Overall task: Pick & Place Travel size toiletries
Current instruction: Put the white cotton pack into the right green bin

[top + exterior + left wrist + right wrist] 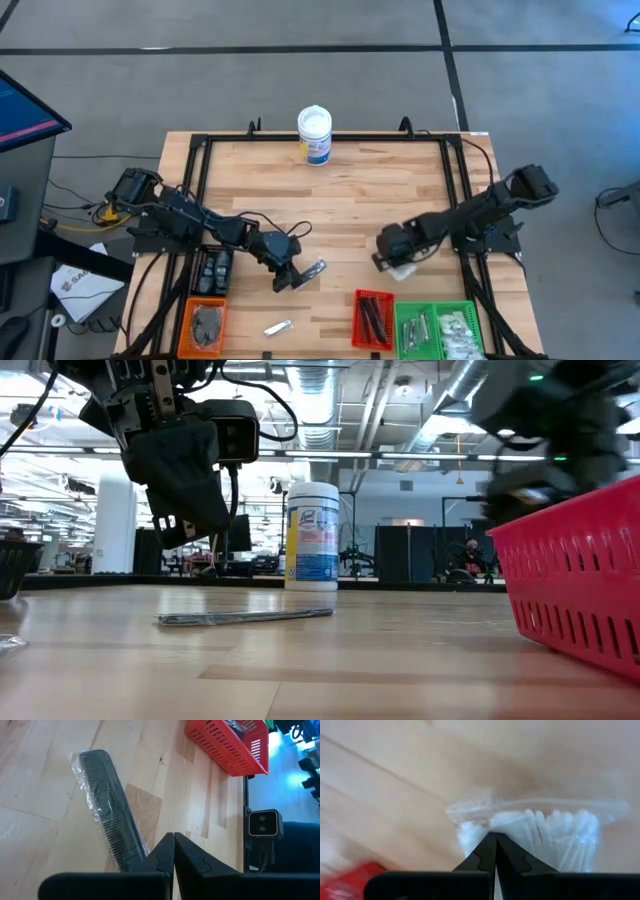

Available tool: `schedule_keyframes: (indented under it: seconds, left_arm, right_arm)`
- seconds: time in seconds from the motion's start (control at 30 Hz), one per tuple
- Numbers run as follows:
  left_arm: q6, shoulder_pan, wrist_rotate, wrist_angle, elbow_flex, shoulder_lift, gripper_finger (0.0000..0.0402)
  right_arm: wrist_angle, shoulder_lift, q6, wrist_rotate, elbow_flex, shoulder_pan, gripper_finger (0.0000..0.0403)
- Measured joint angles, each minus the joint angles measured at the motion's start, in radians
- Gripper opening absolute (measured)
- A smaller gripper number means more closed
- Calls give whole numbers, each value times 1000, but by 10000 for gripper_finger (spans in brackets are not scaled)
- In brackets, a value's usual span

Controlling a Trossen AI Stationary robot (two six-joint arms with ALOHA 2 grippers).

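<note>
Evidently the clear packet (540,837) holds white, probably cotton, sticks.

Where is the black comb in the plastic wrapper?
The wrapped black comb lies flat on the wooden table, near its front middle, right beside the shut left gripper and left of the red tray.
</note>
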Motion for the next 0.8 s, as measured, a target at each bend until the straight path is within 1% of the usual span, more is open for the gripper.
schedule_keyframes:
  seconds: [0.2, 0.3, 0.4, 0.57, 0.7, 0.8]
  left_arm:
    - [0, 0, 0, 1, 0, 0, 2]
    - [0, 0, 0, 1, 0, 0, 2]
    - [0, 0, 0, 1, 0, 0, 2]
    - [0, 0, 0, 1, 0, 0, 2]
    - [1, 6, 0, 1, 0, 0, 2]
    - [1, 12, 0, 1, 0, 0, 2]
  right_arm:
    - [142, 0, -94, 26, 56, -126, 0]
    - [152, 0, -157, 34, 115, -166, 0]
    - [130, 0, -217, 34, 178, -189, 0]
    - [63, 0, -278, 32, 267, -196, 0]
    - [-22, -1, -313, 31, 314, -193, 0]
    - [-124, -1, -331, 30, 334, -187, 0]
